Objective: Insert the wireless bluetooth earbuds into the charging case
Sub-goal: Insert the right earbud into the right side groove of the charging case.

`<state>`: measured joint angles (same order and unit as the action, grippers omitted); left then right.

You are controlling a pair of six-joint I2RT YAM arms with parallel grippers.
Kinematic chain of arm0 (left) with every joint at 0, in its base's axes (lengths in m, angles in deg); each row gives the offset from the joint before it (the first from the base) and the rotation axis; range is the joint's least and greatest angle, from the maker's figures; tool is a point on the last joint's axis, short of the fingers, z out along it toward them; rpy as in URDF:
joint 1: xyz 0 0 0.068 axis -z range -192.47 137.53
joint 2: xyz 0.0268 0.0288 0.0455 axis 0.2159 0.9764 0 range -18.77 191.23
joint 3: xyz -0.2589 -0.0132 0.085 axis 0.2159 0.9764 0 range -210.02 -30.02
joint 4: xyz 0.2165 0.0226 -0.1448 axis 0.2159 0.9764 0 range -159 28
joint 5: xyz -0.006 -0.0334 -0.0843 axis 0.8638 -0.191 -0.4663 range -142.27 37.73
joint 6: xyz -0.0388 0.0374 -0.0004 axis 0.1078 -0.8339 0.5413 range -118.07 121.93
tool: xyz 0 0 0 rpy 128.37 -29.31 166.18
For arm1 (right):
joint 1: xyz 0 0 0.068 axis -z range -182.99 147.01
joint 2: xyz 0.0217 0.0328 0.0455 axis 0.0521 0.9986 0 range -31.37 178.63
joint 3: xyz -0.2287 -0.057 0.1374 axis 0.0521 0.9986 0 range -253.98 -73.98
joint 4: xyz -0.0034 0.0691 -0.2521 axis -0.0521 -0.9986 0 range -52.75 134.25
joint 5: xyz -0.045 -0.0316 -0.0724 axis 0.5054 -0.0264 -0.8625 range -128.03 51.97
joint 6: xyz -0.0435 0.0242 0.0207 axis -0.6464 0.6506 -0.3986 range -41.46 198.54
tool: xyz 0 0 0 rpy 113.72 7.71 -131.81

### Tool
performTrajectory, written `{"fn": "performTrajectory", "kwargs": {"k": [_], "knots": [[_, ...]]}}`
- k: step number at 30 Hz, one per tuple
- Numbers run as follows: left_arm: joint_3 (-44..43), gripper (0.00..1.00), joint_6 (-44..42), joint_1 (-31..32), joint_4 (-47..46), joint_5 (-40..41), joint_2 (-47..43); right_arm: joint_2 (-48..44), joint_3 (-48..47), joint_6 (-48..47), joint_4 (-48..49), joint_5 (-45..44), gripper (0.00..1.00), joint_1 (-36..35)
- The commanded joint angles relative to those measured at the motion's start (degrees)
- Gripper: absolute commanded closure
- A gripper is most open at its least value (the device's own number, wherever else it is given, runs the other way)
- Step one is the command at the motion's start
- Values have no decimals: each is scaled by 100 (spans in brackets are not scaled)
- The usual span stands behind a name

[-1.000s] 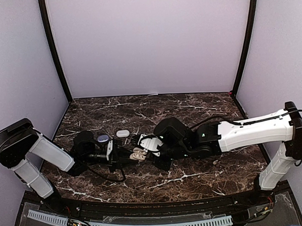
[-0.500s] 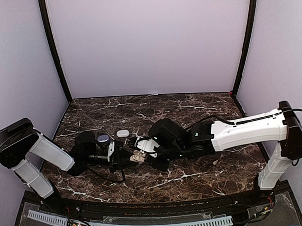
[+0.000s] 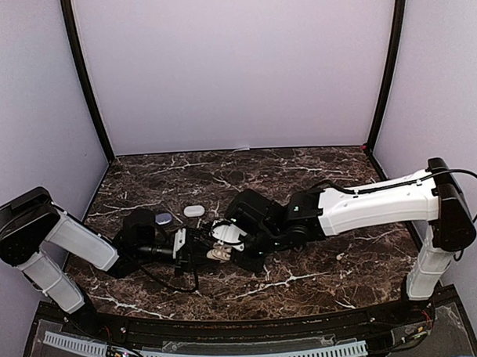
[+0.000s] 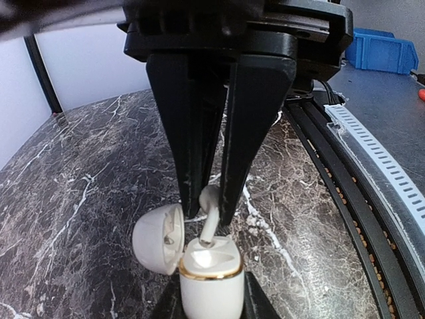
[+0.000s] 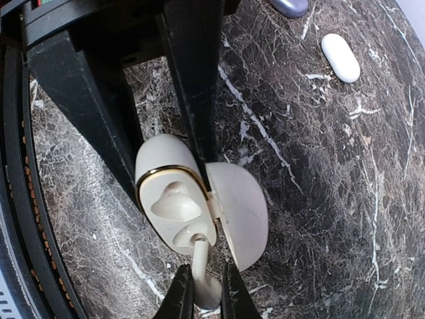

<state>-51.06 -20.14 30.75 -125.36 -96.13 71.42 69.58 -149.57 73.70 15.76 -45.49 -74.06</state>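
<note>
Left of centre above the dark marble worktop point(image 3: 301, 168), the left fingers point(image 5: 93, 100) pinch a white gold-rimmed charging case point(image 5: 169, 199) by its sides, with its domed lid point(image 5: 242, 212) hinged open. The right fingers point(image 4: 255, 126) are nearly together, pinching the head of a white stemmed earbud point(image 4: 209, 199). The stem tip is in the case's slot and the bud is tilted, not fully seated. Farther back and apart lie a white pill-shaped case point(image 3: 194, 210) and, near it, a lavender rounded piece point(image 3: 163, 219).
</note>
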Motion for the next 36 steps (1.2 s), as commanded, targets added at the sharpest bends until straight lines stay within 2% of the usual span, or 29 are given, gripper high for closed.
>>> {"fn": "performTrajectory", "kwargs": {"k": [1, 10, 24, 36], "knots": [[-137, 98, -222, 160, -231, -270, -214, 241, -213, 235, -71, -83, 100, 121], [-180, 98, -248, 230, -252, -269, -122, 269, -333, 370, 7, 107, 100, 152], [-473, 98, -896, 460, 833, 197, -239, 260, -366, 652, 45, 281, 98, 285], [-583, 99, -1012, 530, 1064, 349, -218, 173, -294, 990, 197, 420, 97, 433]]}}
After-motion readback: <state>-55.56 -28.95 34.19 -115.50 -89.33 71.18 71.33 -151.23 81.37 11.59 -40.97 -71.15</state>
